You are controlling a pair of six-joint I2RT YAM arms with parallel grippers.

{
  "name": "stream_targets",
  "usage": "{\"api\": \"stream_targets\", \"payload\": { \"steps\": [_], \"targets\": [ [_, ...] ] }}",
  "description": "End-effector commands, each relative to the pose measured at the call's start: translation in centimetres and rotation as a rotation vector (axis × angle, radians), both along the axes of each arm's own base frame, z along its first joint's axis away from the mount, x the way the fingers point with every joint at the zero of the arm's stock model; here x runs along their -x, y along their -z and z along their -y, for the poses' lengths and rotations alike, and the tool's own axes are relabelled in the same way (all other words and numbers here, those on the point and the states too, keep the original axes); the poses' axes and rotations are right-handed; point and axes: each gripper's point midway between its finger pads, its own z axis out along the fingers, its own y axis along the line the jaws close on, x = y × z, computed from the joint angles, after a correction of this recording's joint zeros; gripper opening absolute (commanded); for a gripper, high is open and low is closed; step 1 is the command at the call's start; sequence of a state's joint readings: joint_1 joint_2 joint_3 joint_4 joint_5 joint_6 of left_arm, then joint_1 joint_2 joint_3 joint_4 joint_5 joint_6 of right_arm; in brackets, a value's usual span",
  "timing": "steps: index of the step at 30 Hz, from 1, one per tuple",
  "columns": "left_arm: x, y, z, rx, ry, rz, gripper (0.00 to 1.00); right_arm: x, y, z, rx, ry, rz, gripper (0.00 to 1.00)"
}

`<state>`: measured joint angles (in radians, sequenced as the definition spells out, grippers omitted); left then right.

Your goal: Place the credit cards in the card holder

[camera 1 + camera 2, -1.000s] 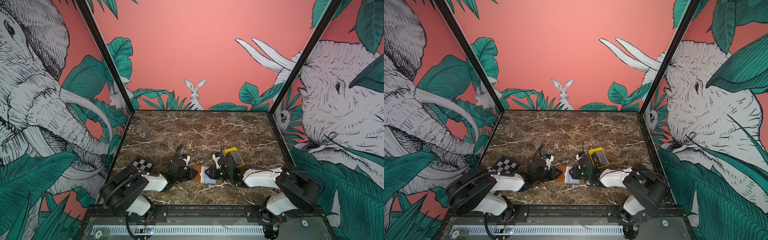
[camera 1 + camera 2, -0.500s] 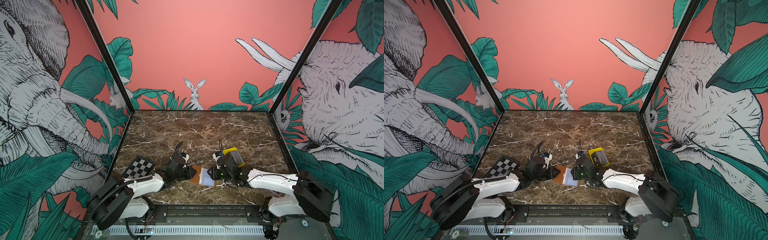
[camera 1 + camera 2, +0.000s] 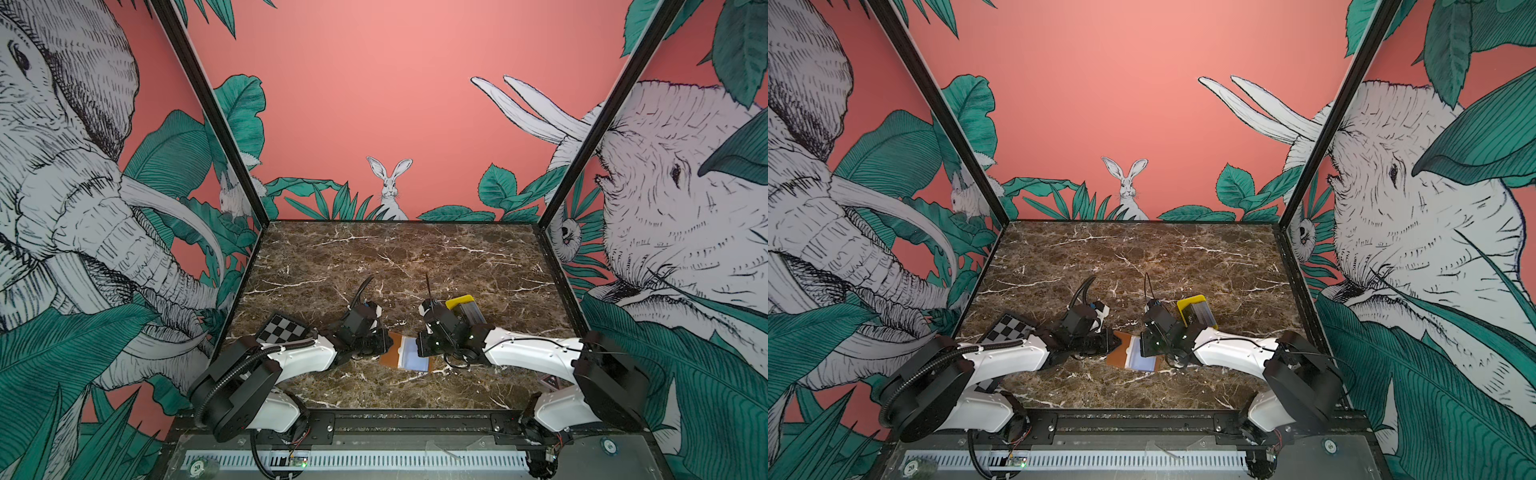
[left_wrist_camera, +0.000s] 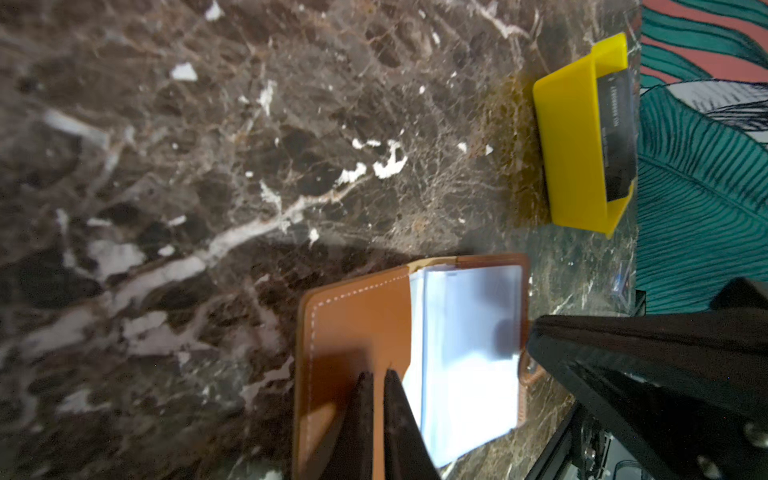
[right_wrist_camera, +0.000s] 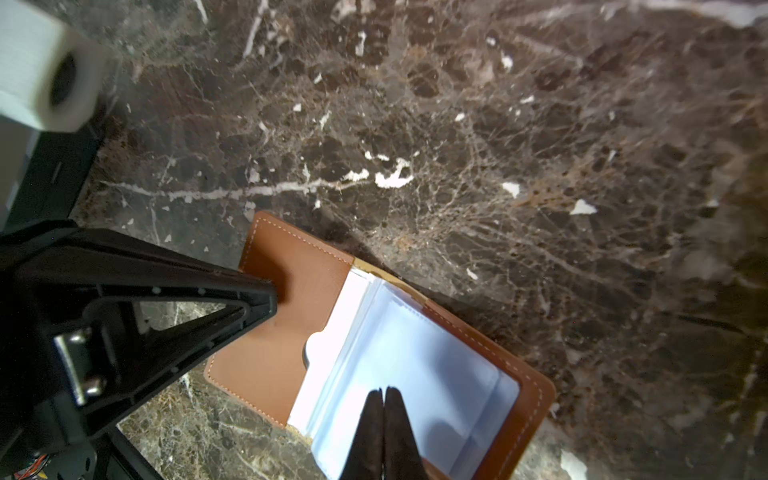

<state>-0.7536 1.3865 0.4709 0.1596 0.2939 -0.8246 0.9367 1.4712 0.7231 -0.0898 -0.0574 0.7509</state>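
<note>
Top views: card holder (image 3: 405, 353) lies open on marble table (image 3: 374, 257), between the two arms. Credit cards (image 3: 471, 313) sit in yellow tray (image 3: 459, 300), near behind.

Left wrist: left gripper (image 4: 376, 378) clenched, empty, tips on leather cover (image 4: 357, 316).

Right wrist: right gripper (image 5: 384, 395) clenched, empty, over floppy clear sleeves (image 5: 415, 365).

Cards probably light, stiff, slick; pinch an exposed edge. Polished stone, holder may slide.

Free tabletop (image 3: 395, 257) at the back; yellow tray (image 3: 459, 300) mid-right.
</note>
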Motion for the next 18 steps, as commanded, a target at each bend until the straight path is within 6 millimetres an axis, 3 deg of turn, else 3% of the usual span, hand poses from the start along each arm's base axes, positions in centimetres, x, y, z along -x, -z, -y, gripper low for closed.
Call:
{"api": "stream_targets", "payload": {
  "steps": [1,10,18],
  "targets": [
    [0.3,0.2,-0.3,-0.021,0.019,-0.008,0.09,0.6,1.7,0.7,0.056,-0.006,-0.047,0.00],
    [1.7,1.0,-1.0,0.041,-0.013,-0.029,0.08,0.6,4.0,2.3,0.156,0.014,-0.051,0.00],
    [1.2,-0.5,1.4,0.120,0.049,0.048,0.09,-1.0,3.3,1.8,0.152,0.034,0.017,0.00]
  ]
}}
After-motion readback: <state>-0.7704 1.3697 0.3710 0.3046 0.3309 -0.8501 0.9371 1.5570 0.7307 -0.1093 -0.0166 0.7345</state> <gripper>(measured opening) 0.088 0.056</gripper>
